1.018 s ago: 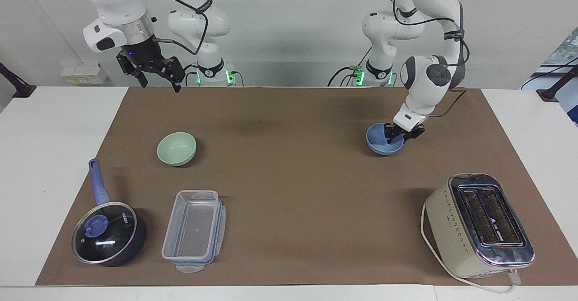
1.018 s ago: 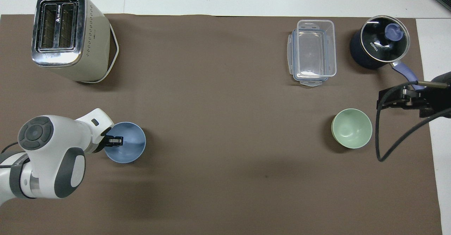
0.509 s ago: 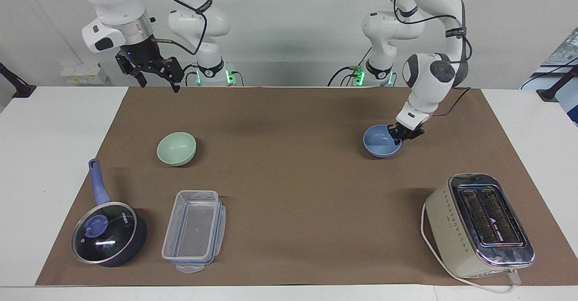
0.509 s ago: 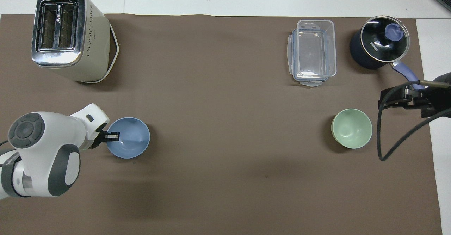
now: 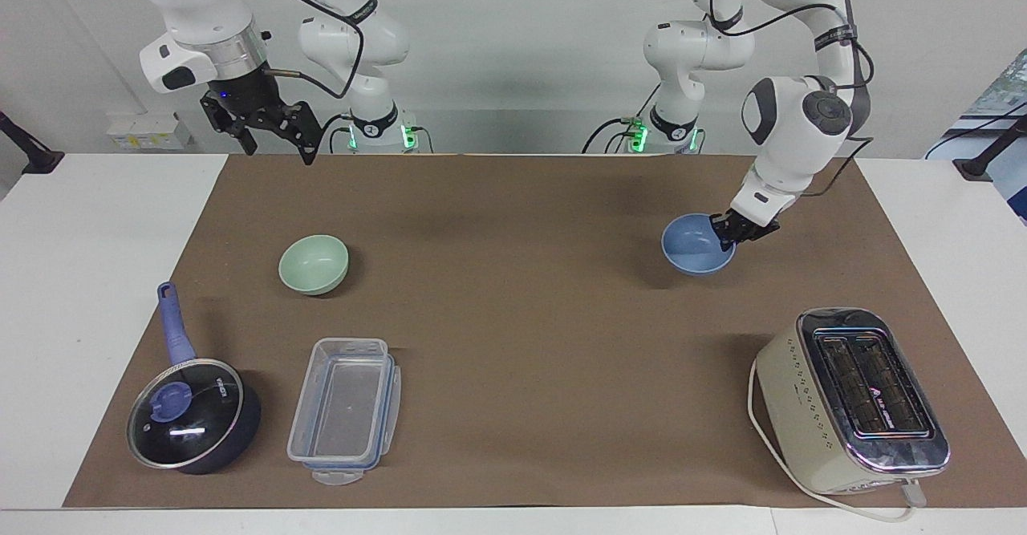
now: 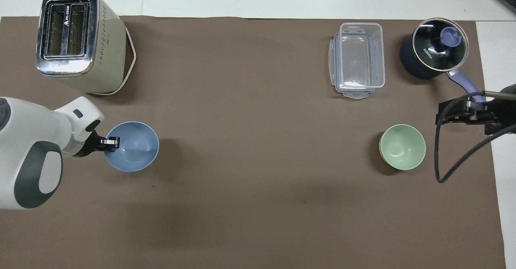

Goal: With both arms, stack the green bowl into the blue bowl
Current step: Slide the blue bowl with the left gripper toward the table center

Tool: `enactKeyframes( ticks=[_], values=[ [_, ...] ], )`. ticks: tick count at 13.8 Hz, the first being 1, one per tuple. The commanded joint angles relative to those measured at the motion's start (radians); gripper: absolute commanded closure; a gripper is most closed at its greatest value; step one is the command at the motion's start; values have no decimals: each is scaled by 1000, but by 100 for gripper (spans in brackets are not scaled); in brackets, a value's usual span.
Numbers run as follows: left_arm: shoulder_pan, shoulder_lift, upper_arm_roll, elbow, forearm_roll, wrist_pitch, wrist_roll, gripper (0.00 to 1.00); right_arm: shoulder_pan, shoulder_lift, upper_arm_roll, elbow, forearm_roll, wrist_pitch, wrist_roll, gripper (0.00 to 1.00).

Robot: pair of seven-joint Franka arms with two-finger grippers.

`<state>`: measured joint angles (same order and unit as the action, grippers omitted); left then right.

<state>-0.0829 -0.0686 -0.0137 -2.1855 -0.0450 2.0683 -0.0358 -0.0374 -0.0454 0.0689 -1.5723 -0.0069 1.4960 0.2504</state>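
The blue bowl (image 5: 696, 246) (image 6: 133, 148) hangs a little above the brown mat at the left arm's end of the table, its shadow on the mat beneath it. My left gripper (image 5: 728, 233) (image 6: 111, 142) is shut on the bowl's rim, one finger inside and one outside. The green bowl (image 5: 314, 264) (image 6: 402, 147) stands upright on the mat toward the right arm's end, with nothing touching it. My right gripper (image 5: 278, 148) (image 6: 457, 113) is open and raised above the mat's edge at the right arm's end, apart from the green bowl.
A cream toaster (image 5: 850, 399) (image 6: 76, 39) stands farther from the robots than the blue bowl. A clear plastic container (image 5: 345, 407) (image 6: 358, 59) and a dark lidded saucepan (image 5: 192, 419) (image 6: 433, 51) with a blue handle lie farther out than the green bowl.
My left gripper closed on the blue bowl's rim, then lifted it slightly and carried it toward the left arm's end. The right gripper drifted a little; the green bowl stayed put.
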Motion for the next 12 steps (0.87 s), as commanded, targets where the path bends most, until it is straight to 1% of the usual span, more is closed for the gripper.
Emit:
enactKeyframes(
  ticks=[1,4,9,12],
  values=[
    [8,9,-3,142,-3,-167,10,100,-10,-8,-4,-12,21,12,-29,0],
    [9,16,-3,269,-36,-311,10,100,-10,-8,-4,-12,21,12,-29,0],
    [5,13,-3,247,-79,-274,-1,100,-10,-8,-4,-12,21,10,-29,0],
    [-27,15,-6,205,-110,-226,-12,100,-10,-8,-4,-12,21,10,-31,0]
  ],
)
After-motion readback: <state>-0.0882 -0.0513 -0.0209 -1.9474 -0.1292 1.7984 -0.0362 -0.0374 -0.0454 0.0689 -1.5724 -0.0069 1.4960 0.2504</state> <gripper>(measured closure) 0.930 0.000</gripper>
